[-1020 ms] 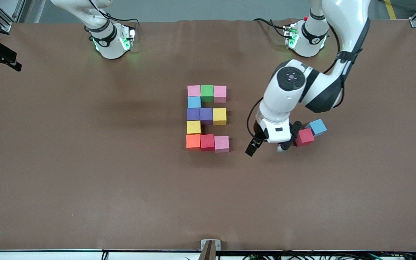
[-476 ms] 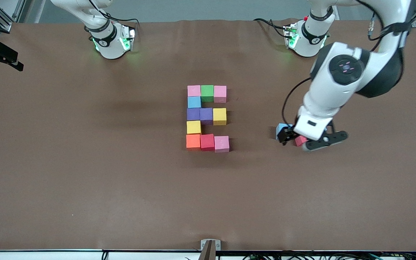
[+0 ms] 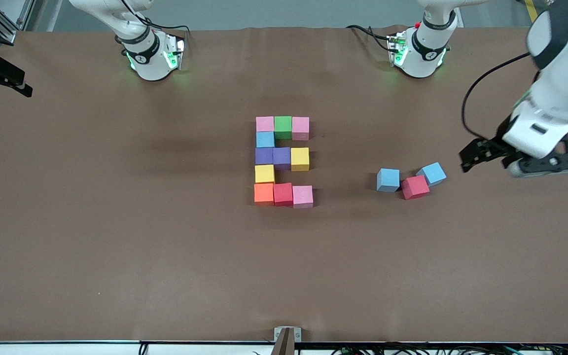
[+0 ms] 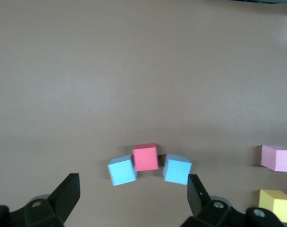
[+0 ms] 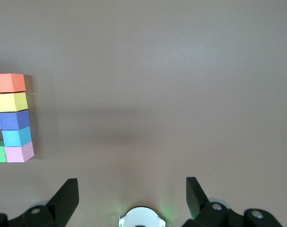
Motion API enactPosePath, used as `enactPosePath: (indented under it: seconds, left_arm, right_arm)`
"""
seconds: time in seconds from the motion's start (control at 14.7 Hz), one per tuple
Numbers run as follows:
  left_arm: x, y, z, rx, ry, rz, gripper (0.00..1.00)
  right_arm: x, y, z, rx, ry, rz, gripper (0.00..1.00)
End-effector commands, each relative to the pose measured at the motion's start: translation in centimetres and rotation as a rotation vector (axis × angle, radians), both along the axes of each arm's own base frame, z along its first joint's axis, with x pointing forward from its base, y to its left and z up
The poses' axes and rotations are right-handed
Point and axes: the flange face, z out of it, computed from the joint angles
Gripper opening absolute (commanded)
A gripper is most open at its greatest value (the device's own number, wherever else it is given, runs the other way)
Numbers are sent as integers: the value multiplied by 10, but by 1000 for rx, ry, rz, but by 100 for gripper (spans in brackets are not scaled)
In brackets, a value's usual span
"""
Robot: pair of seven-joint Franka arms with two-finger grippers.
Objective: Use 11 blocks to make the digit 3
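We see the digit 3 (image 3: 283,161) complete at the middle of the table (image 3: 116,246). Toward the left arm's end from it, our left gripper (image 3: 520,160) hangs released. Our right gripper (image 5: 129,198), also released, waits above the table well away from the digit.

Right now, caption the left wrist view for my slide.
Open left gripper over the table, above one red block flanked by two blue blocks.

The digit 3 (image 3: 283,161) lies complete; left claw (image 3: 520,160) hovers, spread wide.
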Motion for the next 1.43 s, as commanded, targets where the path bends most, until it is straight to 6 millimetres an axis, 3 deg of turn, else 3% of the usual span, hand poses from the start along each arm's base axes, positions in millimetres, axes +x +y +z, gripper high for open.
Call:
enactPosePath:
  seconds: [0.0,0.48,0.88,1.36]
  left_arm:
    - [-15,23,28,5,-20,-40,100]
    - [-26,93,72,37,43,-166,100]
    - [-29,87,72,35,62,-183,100]
    - [-28,101,72,17,61,-164,100]
  right_arm:
    - [-8,2,5,-2,-9,-3,100]
    - [-8,1,5,-20,-10,-1,100]
    - [-9,2,5,-20,-4,0,100]
    - [-9,2,4,-20,1,1,100]
